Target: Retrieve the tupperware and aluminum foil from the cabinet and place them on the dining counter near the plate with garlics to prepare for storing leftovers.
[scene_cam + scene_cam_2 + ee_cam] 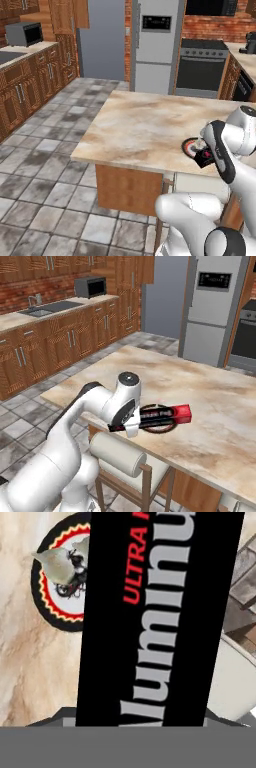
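Holds a foil box (165, 415), long and black with one red end, level just above the plate (161, 431). Grips it at the black end, the one on the near side of the plate, toward the counter edge; red end points away past the far rim of the plate. Jaws of the gripper (132, 424) closed on the two long sides of the box, finger tips themselves hidden behind it. Cannot tell whether the box touches the plate or hangs a little over it.

In the hand view, box (155, 612) covers the middle, with grey and red letters along it. To the left of it shows the plate (42, 597), round, dark rim with a red and yellow zigzag ring, and on it two whitish garlic bulbs (57, 562).

Plate sits on the dining counter (145, 125), a beige marbled slab, close to the near edge. In the left base view, plate (190, 147) half hidden behind the white arm, box (204, 159) just beside it.

Below the plate, under the overhanging edge, stands a pale stool (120, 456) with a wood frame. Well beyond the plate, across the slab, a grey fridge (155, 45) and a dark oven (200, 70) against the brick wall.
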Robot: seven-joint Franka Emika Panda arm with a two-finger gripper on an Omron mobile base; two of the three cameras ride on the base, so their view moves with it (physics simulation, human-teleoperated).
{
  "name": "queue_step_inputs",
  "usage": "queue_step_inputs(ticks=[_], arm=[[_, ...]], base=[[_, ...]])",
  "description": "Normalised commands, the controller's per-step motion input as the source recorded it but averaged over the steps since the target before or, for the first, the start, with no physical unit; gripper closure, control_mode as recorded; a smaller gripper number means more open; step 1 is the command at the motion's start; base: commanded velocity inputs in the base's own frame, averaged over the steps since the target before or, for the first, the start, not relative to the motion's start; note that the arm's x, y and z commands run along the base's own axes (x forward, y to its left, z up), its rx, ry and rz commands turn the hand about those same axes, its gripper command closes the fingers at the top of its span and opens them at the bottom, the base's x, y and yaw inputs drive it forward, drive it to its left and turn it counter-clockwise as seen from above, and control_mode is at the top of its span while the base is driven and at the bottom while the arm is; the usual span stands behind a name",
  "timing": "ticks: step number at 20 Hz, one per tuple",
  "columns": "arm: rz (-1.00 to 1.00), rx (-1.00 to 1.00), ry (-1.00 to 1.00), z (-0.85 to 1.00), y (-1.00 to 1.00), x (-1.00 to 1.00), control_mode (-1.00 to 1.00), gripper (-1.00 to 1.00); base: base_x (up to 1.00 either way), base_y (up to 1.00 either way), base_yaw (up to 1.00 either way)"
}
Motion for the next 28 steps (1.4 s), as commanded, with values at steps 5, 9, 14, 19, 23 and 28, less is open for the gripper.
queue_step_inputs(ticks=[5, 9, 14, 19, 23, 28], arm=[[0.31, 0.13, 0.00, -0.30, -0.96, 0.57, -1.00, 1.00], [0.45, 0.05, -0.03, -0.38, -1.00, 0.18, -1.00, 1.00], [0.39, 0.00, 0.00, -0.31, -1.00, 0.00, -1.00, 1.00], [0.33, 0.01, 0.00, -0.31, -0.56, 0.25, -1.00, 1.00], [0.32, 0.06, -0.01, -0.49, -0.40, 0.55, -1.00, 1.00], [0.20, 0.14, -0.04, -0.37, -0.75, 0.62, -1.00, 1.00]], base=[[0.00, 0.00, 0.00], [0.00, 0.00, 0.00], [0.00, 0.00, 0.00], [0.00, 0.00, 0.00], [0.00, 0.00, 0.00], [0.00, 0.00, 0.00]])
